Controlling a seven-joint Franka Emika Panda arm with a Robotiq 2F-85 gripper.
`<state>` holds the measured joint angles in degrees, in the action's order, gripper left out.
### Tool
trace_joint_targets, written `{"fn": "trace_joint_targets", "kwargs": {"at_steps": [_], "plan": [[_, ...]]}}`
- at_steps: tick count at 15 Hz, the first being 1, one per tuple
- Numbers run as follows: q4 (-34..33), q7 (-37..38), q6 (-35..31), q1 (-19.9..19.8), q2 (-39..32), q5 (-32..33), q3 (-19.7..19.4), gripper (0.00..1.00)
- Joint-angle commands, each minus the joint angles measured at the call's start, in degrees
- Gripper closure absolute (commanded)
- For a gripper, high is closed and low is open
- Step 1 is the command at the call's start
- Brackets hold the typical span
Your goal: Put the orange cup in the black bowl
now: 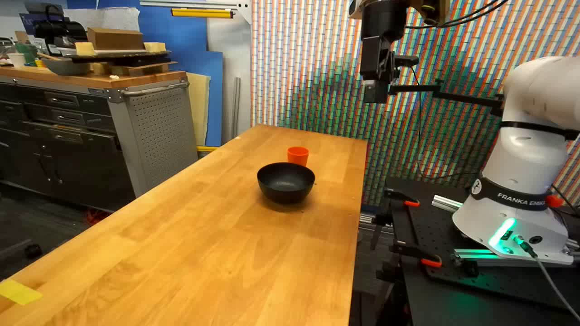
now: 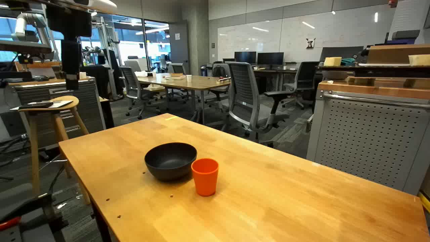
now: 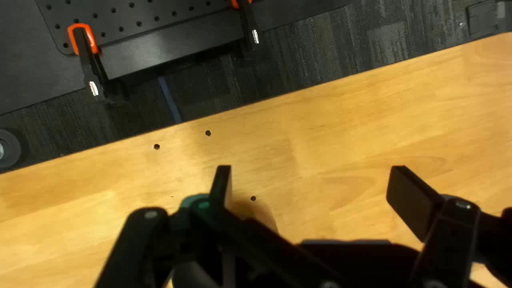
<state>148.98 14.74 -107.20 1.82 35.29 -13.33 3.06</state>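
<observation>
- The orange cup point(image 2: 205, 178) stood upright on the wooden desk point(image 2: 285, 198), outside the black bowl point(image 2: 169, 163) and just beside it; whether the two touched could not be told.
- The bowl sat with its mouth upward and, in an exterior view, partly hid the cup's foot.
- The claw point(image 3: 310, 196) was spread wide, its fingers point(image 3: 414, 202) well apart in the wrist view, with desk surface showing between them and nothing in their hold.
- In both exterior views it hung high, tips downward, well apart from cup and bowl.
- Yellow tape point(image 1: 20, 292) lay near a corner of the desk, and small dark holes point(image 3: 156, 147) dotted its surface.
- The white arm point(image 1: 521, 151) rose from a black stand point(image 1: 446, 312) beside the desk, with black-and-orange clamps point(image 3: 89, 60) at its edge.
</observation>
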Motion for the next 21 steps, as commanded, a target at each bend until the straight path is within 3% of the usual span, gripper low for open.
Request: {"fn": "trace_joint_targets", "kwargs": {"at_steps": [1,6,9,15,18,21], "plan": [[-0.15,-0.27,0.16,-0.58,0.01,-0.25,0.49,0.0],[0.18,-0.71,-1.15,-0.32,-0.37,0.96,1.45,0.0],[0.37,-0.26,-10.2,-2.37,-4.55,6.03,2.52,0.0],[-1.26,3.28,-30.1,-11.19,-18.49,17.58,-0.59,0.0],[-2.95,6.47,-36.1,-14.89,-26.75,21.96,-2.71,0.0],[-5.69,9.05,-40.92,-15.63,-35.02,24.6,-5.3,0.0]]}}
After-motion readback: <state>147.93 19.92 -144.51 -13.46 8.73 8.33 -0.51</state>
